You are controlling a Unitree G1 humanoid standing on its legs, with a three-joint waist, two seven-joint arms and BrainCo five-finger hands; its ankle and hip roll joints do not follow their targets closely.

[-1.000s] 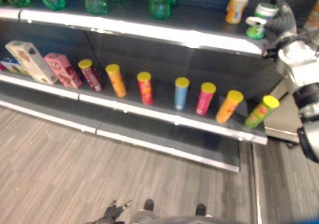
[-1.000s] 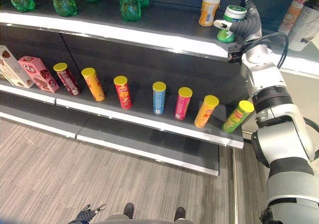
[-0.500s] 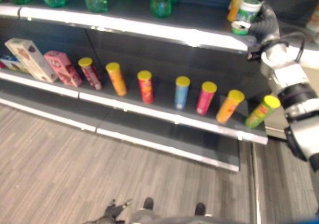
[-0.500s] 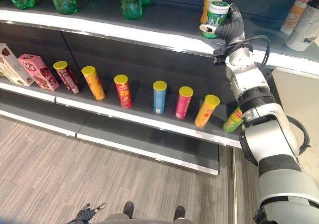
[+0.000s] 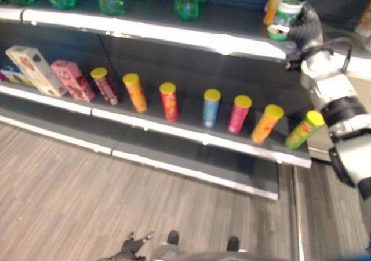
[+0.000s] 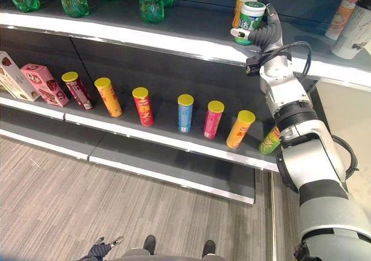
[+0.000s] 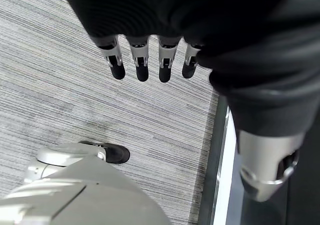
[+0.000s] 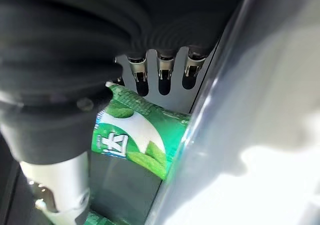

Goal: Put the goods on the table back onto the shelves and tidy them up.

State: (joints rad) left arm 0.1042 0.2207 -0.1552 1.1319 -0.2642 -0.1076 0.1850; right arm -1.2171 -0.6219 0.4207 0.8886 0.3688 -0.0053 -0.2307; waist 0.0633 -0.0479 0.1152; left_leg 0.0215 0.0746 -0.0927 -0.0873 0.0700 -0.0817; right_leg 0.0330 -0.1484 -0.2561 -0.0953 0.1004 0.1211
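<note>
1. The right hand point(image 6: 264, 33) is up in the upper right of the right eye view. Its fingers are spread open round a green and white tub point(image 6: 251, 18) and do not hold it tight.
2. The tub is over the top shelf point(image 6: 174, 40), near the front edge. It is just beside an orange and white tub point(image 6: 243, 3) that stands further back. I cannot tell if the green tub's bottom is touching the shelf yet.
3. I think the step in hand is putting this tub back on the top shelf. The next move would be to set it down flat, then pull the hand back without knocking the tub next to it.
4. The right wrist view shows the tub's green label point(image 8: 137, 137) very close, with the fingers point(image 8: 165, 82) on its far side. The eye views do not show that.
5. The eye views show the shelf below, with a row of tall cans point(image 6: 185, 113) with yellow lids, and boxes point(image 6: 43, 85) at the left. Green bottles point(image 6: 148, 0) stand at the upper left.
6. The left hand point(image 7: 150, 65) hangs over the grey floor point(image 7: 60, 85) in the left wrist view. Its fingers are straight and hold nothing.
</note>
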